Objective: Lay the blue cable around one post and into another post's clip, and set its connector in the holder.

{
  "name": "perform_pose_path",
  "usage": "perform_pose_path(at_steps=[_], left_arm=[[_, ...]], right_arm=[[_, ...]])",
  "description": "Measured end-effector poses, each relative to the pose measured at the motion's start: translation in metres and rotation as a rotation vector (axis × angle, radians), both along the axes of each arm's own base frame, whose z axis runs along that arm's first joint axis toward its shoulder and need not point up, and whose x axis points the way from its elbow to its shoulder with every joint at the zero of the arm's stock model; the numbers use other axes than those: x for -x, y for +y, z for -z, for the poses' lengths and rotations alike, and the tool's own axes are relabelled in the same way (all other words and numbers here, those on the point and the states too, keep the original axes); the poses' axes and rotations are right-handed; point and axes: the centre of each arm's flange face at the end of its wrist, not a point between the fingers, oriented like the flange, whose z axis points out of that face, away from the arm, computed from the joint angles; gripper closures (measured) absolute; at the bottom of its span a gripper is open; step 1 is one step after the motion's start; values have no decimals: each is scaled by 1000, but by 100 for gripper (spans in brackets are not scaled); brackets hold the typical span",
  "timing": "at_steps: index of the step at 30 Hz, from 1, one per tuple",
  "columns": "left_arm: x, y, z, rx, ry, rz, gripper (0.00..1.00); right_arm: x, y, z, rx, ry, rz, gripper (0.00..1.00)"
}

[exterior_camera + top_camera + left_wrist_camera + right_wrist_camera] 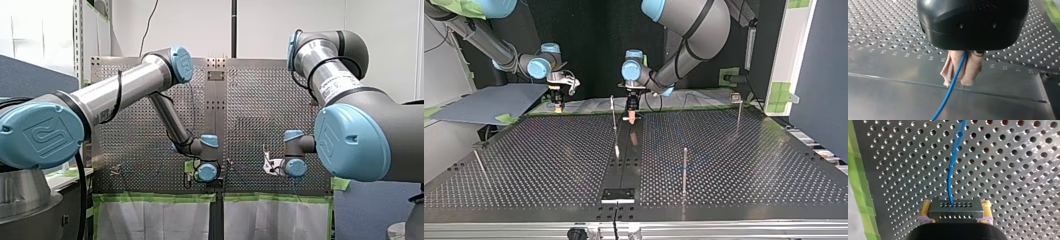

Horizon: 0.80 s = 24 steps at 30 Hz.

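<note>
Two arms hold at the far edge of the worktop point(549, 150) in the top view, so you have open perforated plate from there to the holder point(618, 195).
Your left fingers point(971, 70), beige-padded and pointing down over the centre strip, are pinched tight on the blue cable point(953, 82). Your right fingers point(926, 211) clamp the connector point(954, 211) just beside the green tape point(858, 182). Thin posts point(685, 170) stand well apart.

Thin blue cable point(949, 182) curves away from the middle of a dark, hole-dotted connector block point(955, 211).
</note>
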Motion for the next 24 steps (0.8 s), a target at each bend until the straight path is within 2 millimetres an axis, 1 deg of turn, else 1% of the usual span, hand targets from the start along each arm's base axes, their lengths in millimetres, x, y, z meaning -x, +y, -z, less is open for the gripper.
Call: perform_pose_path(at_steps=[1,2,3,4,5,10,13,20,24], left_arm=[[0,1,0,-5,6,3,69],[0,1,1,-14,14,7,56],[1,2,2,-21,19,9,56],[1,2,2,-30,26,12,31],[2,3,3,-42,34,18,0],[7,4,7,-101,68,41,0],[14,6,5,-140,91,64,0],[31,13,-9,-225,137,130,0],[44,13,-18,-264,156,173,0]], right_arm=[[0,0,0,-2,3,0,100],[1,0,1,-4,6,1,100],[2,0,1,-7,9,1,100],[2,0,1,-9,11,2,100],[3,0,1,-11,12,3,100],[6,0,2,-20,19,6,100],[7,0,3,-23,18,7,100],[7,1,3,-33,20,8,100],[8,1,4,-36,21,9,100]])
